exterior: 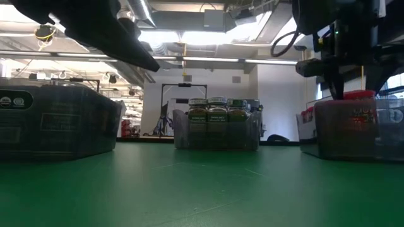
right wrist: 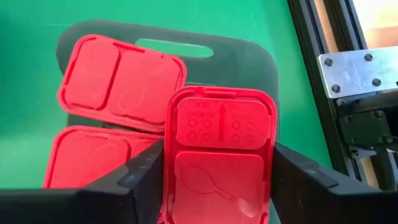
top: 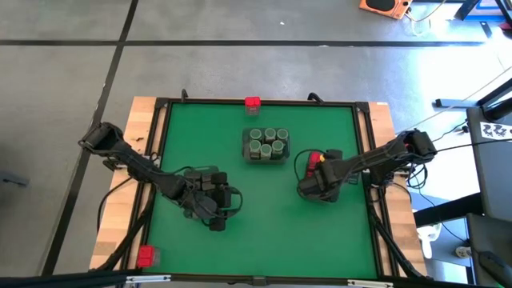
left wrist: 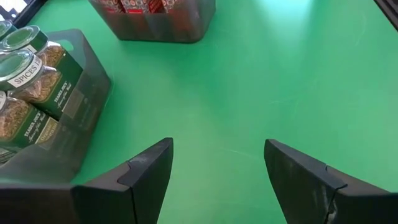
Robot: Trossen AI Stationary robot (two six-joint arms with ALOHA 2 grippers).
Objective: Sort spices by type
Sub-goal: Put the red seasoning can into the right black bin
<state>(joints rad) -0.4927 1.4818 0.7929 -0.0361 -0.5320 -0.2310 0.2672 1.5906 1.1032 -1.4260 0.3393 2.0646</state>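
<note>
Red plastic fills the right wrist view: a red box (right wrist: 219,155) stands upright between the two dark fingers (right wrist: 134,180) of the right gripper (right wrist: 217,177), which press against its sides. It hangs over a grey tray (right wrist: 249,56) that already holds two more red boxes (right wrist: 121,81). From above, this tray (top: 308,160) sits on the right side of the green table (top: 264,232). Round jars (top: 266,142) stand packed in a tray at the middle back. Dark tins (top: 204,180) sit in a tray under the left arm. Its left gripper (left wrist: 217,180) hovers above bare green, fingers apart and empty. One red box (top: 253,102) stands on the back edge, another (top: 145,256) on the front left corner.
</note>
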